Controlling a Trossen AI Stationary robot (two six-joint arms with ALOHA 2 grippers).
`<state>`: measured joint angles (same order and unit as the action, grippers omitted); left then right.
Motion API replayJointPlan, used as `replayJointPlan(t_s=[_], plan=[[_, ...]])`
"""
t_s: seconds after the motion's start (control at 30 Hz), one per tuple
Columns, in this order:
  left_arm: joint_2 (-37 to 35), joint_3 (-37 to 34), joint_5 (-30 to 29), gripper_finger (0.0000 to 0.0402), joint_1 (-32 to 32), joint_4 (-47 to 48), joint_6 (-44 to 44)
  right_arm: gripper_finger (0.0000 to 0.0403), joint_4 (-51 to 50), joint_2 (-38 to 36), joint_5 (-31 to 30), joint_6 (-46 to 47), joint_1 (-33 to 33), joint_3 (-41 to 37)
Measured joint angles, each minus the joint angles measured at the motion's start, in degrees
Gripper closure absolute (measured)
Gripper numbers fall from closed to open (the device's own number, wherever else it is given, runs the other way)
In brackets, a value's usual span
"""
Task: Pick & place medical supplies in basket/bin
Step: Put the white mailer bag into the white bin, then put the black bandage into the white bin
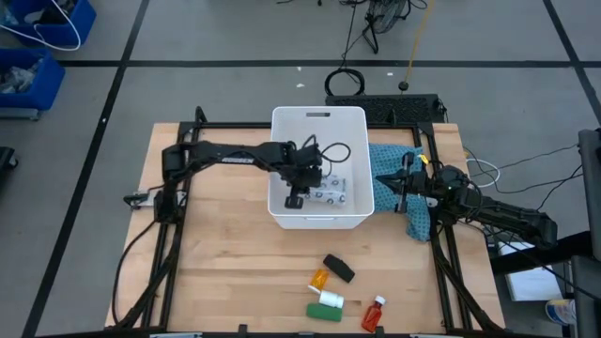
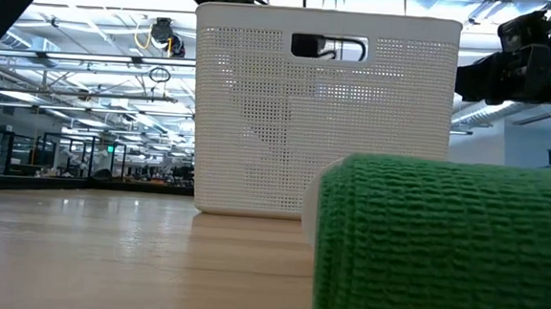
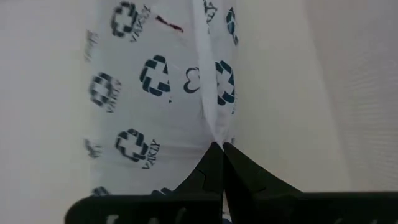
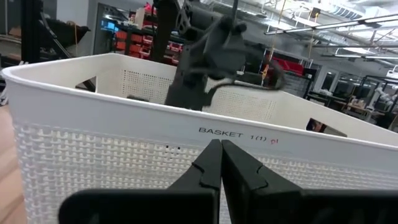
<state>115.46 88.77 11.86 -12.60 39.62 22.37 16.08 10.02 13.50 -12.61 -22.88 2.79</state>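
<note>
The white tub [image 1: 362, 120] stands mid-table, its handle slot facing the low view [image 2: 328, 47]. My left gripper [image 1: 295, 198] reaches down inside it and is shut on the white dark-patterned packet [image 1: 331, 192], which fills the left wrist view [image 3: 149, 93]. My right gripper [image 1: 400, 188] hovers shut beside the tub's right wall [image 4: 124, 155], over the teal cloth [image 1: 390, 161]. On the near table lie the black oblong piece [image 1: 339, 268], orange bottle [image 1: 320, 279], white cylinder [image 1: 330, 299], green cloth-like roll [image 1: 323, 312] and red bottle [image 1: 374, 314]. My left gripper pinches the packet's raised middle seam [image 3: 210, 124] between its two fingertips [image 3: 235, 163], coming from above and pointing down into the tub. The packet spreads out flat below the fingers; I cannot tell whether it rests on the tub floor.
Blue bins [image 1: 38, 47] sit on the floor beyond the far left corner. A black box and cables [image 1: 394, 105] lie behind the tub. A green item [image 2: 447, 246] stands close to the low camera and hides the tub's lower right. Bare wood lies left of the tub [image 1: 216, 244].
</note>
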Motion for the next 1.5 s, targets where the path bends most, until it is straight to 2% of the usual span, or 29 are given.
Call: replayJointPlan(t_s=[0.17, 0.27, 0.4, 0.57, 0.67, 0.83, 0.93, 1.03, 1.2, 1.23, 1.33, 1.5], plan=[[1.7, 0.0, 0.5, 0.0396, 0.4, 0.3, -0.3, 0.0403, 0.0, 0.0, 0.0, -0.1, 0.0, 0.0], [1.6, 0.0, 3.4, 0.038, 0.3, 0.4, -0.4, 0.0403, 0.0, 0.0, 0.0, -0.1, 0.0, 0.0], [0.8, 0.0, 9.3, 0.0348, 0.1, 0.5, -0.5, 0.0403, 0.0, 0.0, 0.0, -0.1, 0.0, 0.0], [0.2, 0.0, 8.6, 0.0295, -0.1, 0.1, -2.3, 0.0403, 0.0, 0.0, 0.0, -0.1, 0.0, 0.0], [-1.8, 0.8, 5.8, 0.0258, 0.0, 1.3, -3.1, 0.0403, 0.0, 0.0, 0.0, -0.1, 0.0, 0.0], [-9.9, 6.6, -3.6, 0.0215, 1.5, 8.9, -0.7, 0.0403, -0.3, 0.3, 0.0, -0.1, 0.0, 0.0], [-16.4, 10.5, -5.9, 0.0218, 2.3, 15.7, -3.0, 0.0403, -0.3, 0.8, 0.0, -0.1, 0.0, 0.0], [-23.6, 10.9, -6.8, 0.0256, 2.9, 22.1, -6.8, 0.0403, -0.2, 1.3, 0.0, -0.3, 0.0, 0.0], [-36.0, 2.4, -10.3, 0.0378, 6.2, 27.2, -15.1, 0.0403, -0.1, 1.7, 0.0, -0.3, 0.0, 0.0], [-38.7, -0.4, -11.8, 0.0388, 6.8, 26.9, -17.1, 0.0403, -0.1, 1.7, 0.0, -0.2, 0.0, 0.0], [-47.7, -11.5, -16.8, 0.0387, 9.4, 20.1, -22.0, 0.0403, -0.1, 1.7, -0.1, 1.8, 0.0, 0.0], [-62.4, -32.0, -19.2, 0.0398, 14.4, -0.4, -26.1, 0.0403, -0.4, 1.8, -0.1, 6.9, 0.0, 0.0]])
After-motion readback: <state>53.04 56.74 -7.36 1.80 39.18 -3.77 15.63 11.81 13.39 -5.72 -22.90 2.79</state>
